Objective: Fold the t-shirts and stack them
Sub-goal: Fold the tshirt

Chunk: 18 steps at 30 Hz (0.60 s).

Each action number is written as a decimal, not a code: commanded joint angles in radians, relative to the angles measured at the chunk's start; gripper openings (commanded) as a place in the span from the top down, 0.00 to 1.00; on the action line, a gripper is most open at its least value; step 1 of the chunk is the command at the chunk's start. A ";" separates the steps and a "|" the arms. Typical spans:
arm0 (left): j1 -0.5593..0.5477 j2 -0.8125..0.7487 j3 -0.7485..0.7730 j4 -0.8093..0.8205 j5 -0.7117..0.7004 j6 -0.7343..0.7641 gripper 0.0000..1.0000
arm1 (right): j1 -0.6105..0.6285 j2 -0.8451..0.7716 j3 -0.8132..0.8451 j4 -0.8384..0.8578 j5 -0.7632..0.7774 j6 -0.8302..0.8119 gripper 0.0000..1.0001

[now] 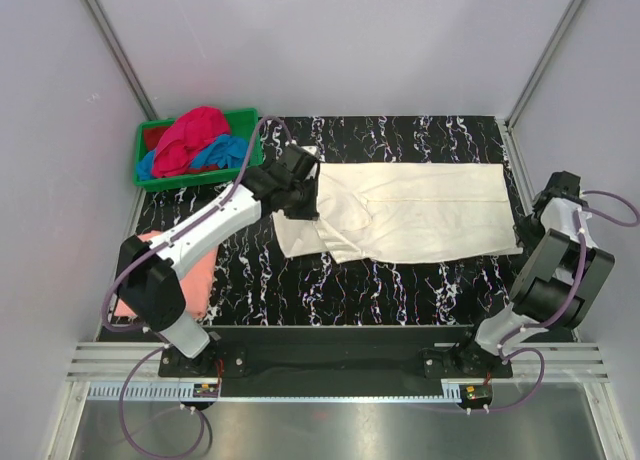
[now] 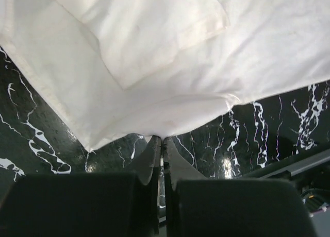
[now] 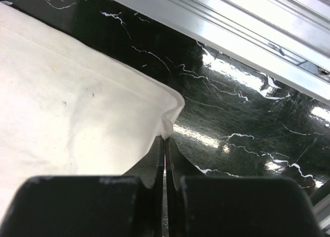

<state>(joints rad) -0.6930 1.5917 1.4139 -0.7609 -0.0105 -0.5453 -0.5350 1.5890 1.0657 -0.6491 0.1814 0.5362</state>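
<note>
Left pincer (image 1: pixel 298 192) is clenched on the edge of the cream t-shirt (image 1: pixel 420 210): in its wrist view the two fingers (image 2: pixel 149 159) meet tip to tip at a fold of cloth pulled to a point well above the black marbled table (image 1: pixel 400 290). At the right of the overhead frame, the right pincer (image 1: pixel 527 230) is likewise clenched on the same garment. Its wrist view shows the fingers (image 3: pixel 178 162) pressed together on a rounded corner of the cream cloth (image 3: pixel 67 118), with bare table and a metal rail in the upper right. The cream t-shirt lies spread across the middle of the table, stretching from one pincer to the other, its left end overlapped in loose folds (image 2: pixel 154 36). A salmon-pink t-shirt (image 1: pixel 195 275) lies flat at the lower left of the overhead frame, partly under the left arm. In the upper left, a green crate (image 1: pixel 243 114) holds a magenta-red t-shirt (image 1: pixel 190 138) heaped over a blue t-shirt (image 1: pixel 225 152).
</note>
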 commanded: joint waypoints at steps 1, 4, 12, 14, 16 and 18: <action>0.050 0.025 0.089 0.037 0.066 0.033 1.00 | 0.015 0.049 0.079 -0.056 0.049 -0.047 1.00; 0.082 0.065 0.134 0.046 0.093 0.038 1.00 | 0.018 0.100 0.146 -0.075 0.052 -0.058 1.00; 0.118 0.212 0.299 0.026 0.147 0.051 1.00 | 0.044 0.246 0.326 -0.112 0.038 -0.070 1.00; 0.128 0.249 0.341 0.009 0.145 0.051 1.00 | 0.058 0.273 0.367 -0.116 0.039 -0.076 1.00; 0.145 0.272 0.359 0.002 0.141 0.048 1.00 | 0.069 0.292 0.408 -0.122 0.033 -0.078 1.00; 0.159 0.284 0.381 -0.008 0.130 0.041 1.00 | 0.090 0.310 0.434 -0.126 0.036 -0.085 1.00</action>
<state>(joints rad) -0.5652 1.8656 1.7294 -0.7662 0.1074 -0.5148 -0.4721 1.8858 1.4284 -0.7624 0.1928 0.4698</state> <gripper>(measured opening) 0.021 0.011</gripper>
